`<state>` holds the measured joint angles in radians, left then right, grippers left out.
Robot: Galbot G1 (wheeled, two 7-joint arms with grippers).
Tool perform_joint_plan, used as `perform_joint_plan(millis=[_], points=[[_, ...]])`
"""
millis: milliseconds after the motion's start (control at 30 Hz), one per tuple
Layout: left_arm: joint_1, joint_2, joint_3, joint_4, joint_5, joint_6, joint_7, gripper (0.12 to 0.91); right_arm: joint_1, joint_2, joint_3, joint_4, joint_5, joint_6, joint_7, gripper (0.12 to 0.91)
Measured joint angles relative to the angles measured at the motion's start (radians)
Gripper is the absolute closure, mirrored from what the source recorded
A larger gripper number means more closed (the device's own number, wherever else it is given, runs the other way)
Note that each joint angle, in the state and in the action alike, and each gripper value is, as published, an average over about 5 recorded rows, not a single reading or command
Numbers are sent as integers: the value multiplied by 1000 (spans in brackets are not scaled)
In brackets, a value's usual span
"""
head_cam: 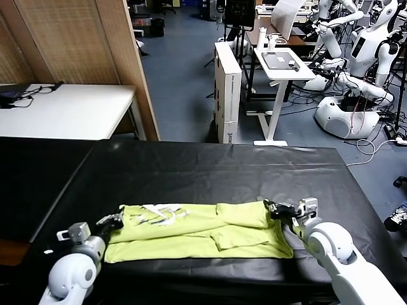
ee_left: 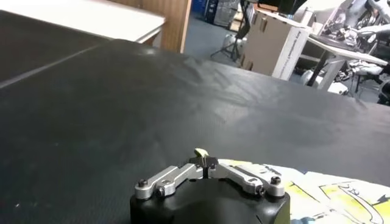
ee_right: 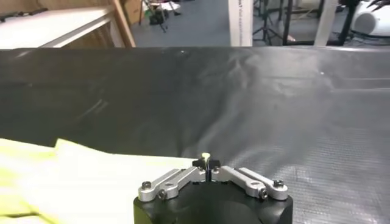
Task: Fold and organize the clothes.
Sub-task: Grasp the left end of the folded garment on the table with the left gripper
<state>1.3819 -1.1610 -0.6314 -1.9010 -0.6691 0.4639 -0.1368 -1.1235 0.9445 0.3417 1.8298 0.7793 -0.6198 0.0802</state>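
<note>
T-shirt (head_cam: 203,230): lime yellow-green, lying flat and partly folded into a long band across the near part of the desk, sleeves turned in over the body; a white-grey print shows on the part nearest the robot's left
Desk (head_cam: 210,168): covered by a black cloth, slightly wrinkled; the far part carries nothing but the cloth
Left gripper (head_cam: 114,222): low at the left end of the T-shirt, at its far corner; in the left wrist view the jaws are closed together with a small tip of yellow-green cloth pinched between them
Right gripper (head_cam: 278,210): low at the right end of the T-shirt, at its far corner; in the right wrist view the jaws are closed together on a small bit of the pale yellow cloth
White table (head_cam: 63,111): behind the desk on the robot's left, beside a wooden partition
Background: other white robots (head_cam: 356,70) and a small white stand well beyond the desk on the right
</note>
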Motion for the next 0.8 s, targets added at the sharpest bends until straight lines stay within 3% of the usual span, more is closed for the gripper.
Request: perform_joint_plan(millis=[233, 333, 400, 633, 800], points=[[2, 5, -2, -26, 1, 0, 6, 426, -10, -11, 13, 28, 47, 15, -37, 240], [14, 18, -12, -39, -5, 3, 7, 247, -21, -23, 24, 47, 61, 28, -51, 140], [26, 30, -23, -53, -21, 10, 5, 163, -31, -32, 33, 63, 70, 37, -53, 125], [111, 82, -91, -133, -147, 80, -15, 124, -82, -77, 99, 154, 115, 75, -26, 118], [207, 90, -167, -208, -258, 139, 3, 123, -154, -101, 184, 241, 146, 132, -42, 118]])
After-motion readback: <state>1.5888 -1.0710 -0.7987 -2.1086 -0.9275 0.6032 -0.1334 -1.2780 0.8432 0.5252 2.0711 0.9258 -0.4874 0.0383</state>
